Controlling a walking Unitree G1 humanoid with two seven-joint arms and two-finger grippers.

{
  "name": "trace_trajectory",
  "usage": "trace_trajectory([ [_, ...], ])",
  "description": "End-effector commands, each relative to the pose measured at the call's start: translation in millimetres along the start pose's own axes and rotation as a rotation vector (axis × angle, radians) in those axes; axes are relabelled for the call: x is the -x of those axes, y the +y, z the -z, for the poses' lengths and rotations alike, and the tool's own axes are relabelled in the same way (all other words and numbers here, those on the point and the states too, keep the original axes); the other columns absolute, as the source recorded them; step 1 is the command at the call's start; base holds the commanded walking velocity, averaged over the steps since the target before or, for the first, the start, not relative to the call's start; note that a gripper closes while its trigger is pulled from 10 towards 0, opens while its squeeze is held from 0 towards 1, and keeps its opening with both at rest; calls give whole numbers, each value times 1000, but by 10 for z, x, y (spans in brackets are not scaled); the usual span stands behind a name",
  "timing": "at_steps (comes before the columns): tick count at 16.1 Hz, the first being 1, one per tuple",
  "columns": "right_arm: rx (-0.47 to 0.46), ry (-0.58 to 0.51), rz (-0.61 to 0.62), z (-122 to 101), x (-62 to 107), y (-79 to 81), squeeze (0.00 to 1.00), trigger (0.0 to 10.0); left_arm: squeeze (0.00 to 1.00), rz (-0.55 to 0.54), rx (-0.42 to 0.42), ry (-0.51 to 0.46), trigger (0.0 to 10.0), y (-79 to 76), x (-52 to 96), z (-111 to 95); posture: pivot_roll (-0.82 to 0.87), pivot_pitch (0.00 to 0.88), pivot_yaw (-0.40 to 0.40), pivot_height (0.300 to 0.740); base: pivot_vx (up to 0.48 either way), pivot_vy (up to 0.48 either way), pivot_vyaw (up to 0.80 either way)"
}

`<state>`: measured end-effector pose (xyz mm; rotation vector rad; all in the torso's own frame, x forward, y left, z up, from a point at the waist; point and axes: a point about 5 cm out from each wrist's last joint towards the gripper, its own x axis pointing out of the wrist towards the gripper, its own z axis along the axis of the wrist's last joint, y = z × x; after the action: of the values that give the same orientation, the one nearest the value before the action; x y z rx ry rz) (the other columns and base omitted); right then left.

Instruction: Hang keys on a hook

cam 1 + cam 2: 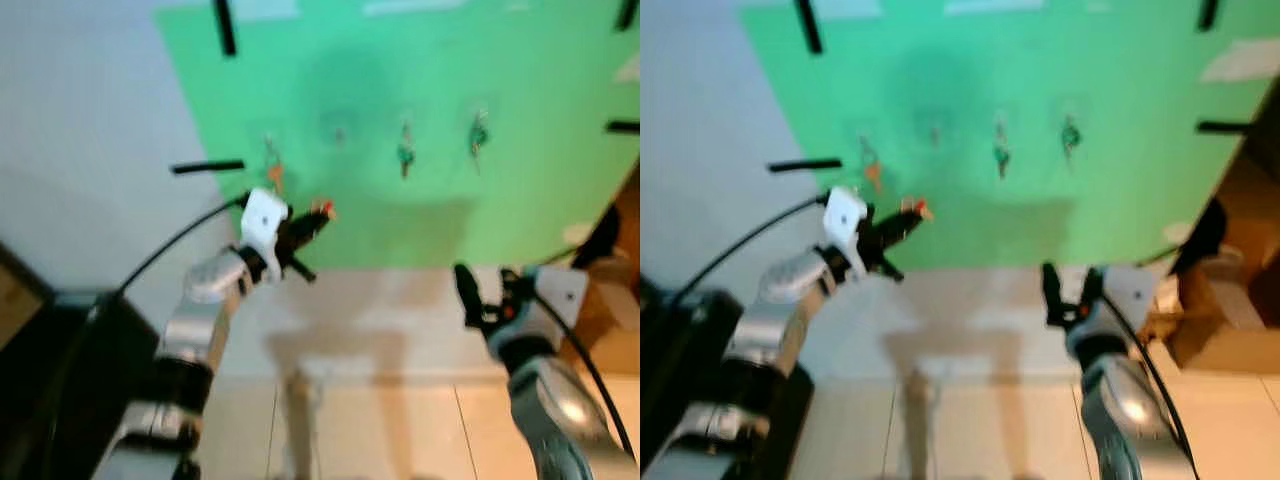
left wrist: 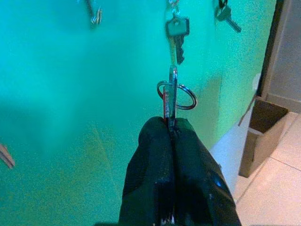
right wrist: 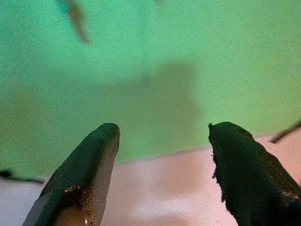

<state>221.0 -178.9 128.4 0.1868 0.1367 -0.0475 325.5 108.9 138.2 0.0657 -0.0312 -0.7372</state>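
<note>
Item one, the key (image 2: 172, 92): we find it pinched at its lower end between the closed fingers of the left tool (image 2: 170, 131). Its long axis runs straight out from the fingertips toward the green wall panel (image 1: 520, 120), in line with the fingers. A metal ring (image 2: 178, 96) hangs through it just above the fingertips. In the head views we note an orange-red spot at the tip of this tool (image 1: 322, 212), raised in front of the panel and below the row of hooks.

Item two, the left tool: we record it fully closed, the two black fingers pressed together on the key, the silver arm (image 1: 200, 310) reaching up from the lower left.

Item three, the right tool (image 3: 162, 141): we record it wide open, its two black fingers well apart, holding and touching nothing. It sits low on the right (image 1: 480, 295), facing the foot of the panel where it meets the white wall (image 1: 380, 310).

Item four, the panel's contents: we count a green-headed key (image 2: 177, 28) hanging directly beyond the held key, a second green key (image 1: 478, 135) farther right, and an orange-tagged key (image 1: 274, 172) to the left, above the left tool. The hook between them is too blurred to judge.

Item five: a brown cardboard box (image 2: 261, 129) stands on the floor by the panel's right edge.
</note>
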Motion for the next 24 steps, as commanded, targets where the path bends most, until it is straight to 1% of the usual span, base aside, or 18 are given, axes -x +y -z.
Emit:
trace_trajectory([
  [1, -13, -15, -3, -2, -50, 39, 0, 10000, 0, -68, -31, 20, 10000, 86, 68, -31, -221, 0, 187, 740, 0, 412, 0],
  [2, -34, -26, 1, 4, -80, 54, 0, 10000, 0, -133, -27, 24, 10000, 151, 90, -52, -214, 0, 193, 740, 0, 424, -800],
  [3, -39, -28, 4, 12, -102, 57, 0, 10000, 0, -151, -21, 27, 10000, 173, 92, -75, -207, 0, 195, 740, 0, 424, -800],
  [4, -48, -29, 8, 27, -118, 62, 0, 10000, 0, -175, -18, 27, 10000, 208, 103, -94, -208, 0, 200, 740, 0, 454, 0],
  [6, -50, -33, 20, 49, -155, 73, 0, 10000, 0, -216, -23, 55, 10000, 247, 155, -67, -213, 0, 205, 740, 0, 457, 0],
  [8, -35, -32, 39, 53, -188, 57, 0, 10000, 0, -260, -13, 66, 10000, 282, 179, -37, -218, 0, 201, 740, 0, 471, -800],
  [9, -3, -28, 31, 57, -197, 59, 0, 10000, 0, -279, -10, 56, 10000, 289, 188, -36, -218, 0, 192, 740, 0, 0, 0],
  [10, 64, -19, 2, 56, -220, 66, 0, 10000, 0, -322, 4, 45, 10000, 302, 202, -27, -208, 0, 172, 740, 0, 0, 0],
  [11, 114, -16, -27, 34, -265, 63, 0, 10000, 0, -366, 21, 20, 10000, 298, 232, -40, -189, 0, 133, 740, 0, 0, 0],
  [13, 136, -17, -51, -6, -317, 62, 0, 10000, 0, -389, 21, 14, 10000, 281, 265, -39, -161, 0, 91, 740, 0, 0, 0],
  [14, 147, -23, -80, -45, -388, 75, 0, 10000, 0, -410, 22, 0, 10000, 256, 315, -35, -122, 0, 48, 740, 0, 0, 0],
  [16, 168, -23, -118, -58, -479, 108, 0, 10000, 0, -450, 22, -14, 10000, 243, 375, -56, -80, 0, 10, 740, 122, 0, 0],
  [18, 164, -11, -126, -49, -550, 124, 0, 10000, 0, -474, 6, -4, 10000, 238, 438, -55, -49, 0, -15, 740, 298, 0, 0],
  [20, 159, -8, -123, -47, -571, 117, 0, 10000, 0, -480, 0, 4, 10000, 236, 469, -51, -42, 0, -17, 740, 321, 0, -609],
  [24, 153, -6, -97, -2, -544, 53, 0, 10000, 0, -448, -9, 14, 10000, 192, 429, -62, -67, 0, 18, 740, 330, 0, -800],
])
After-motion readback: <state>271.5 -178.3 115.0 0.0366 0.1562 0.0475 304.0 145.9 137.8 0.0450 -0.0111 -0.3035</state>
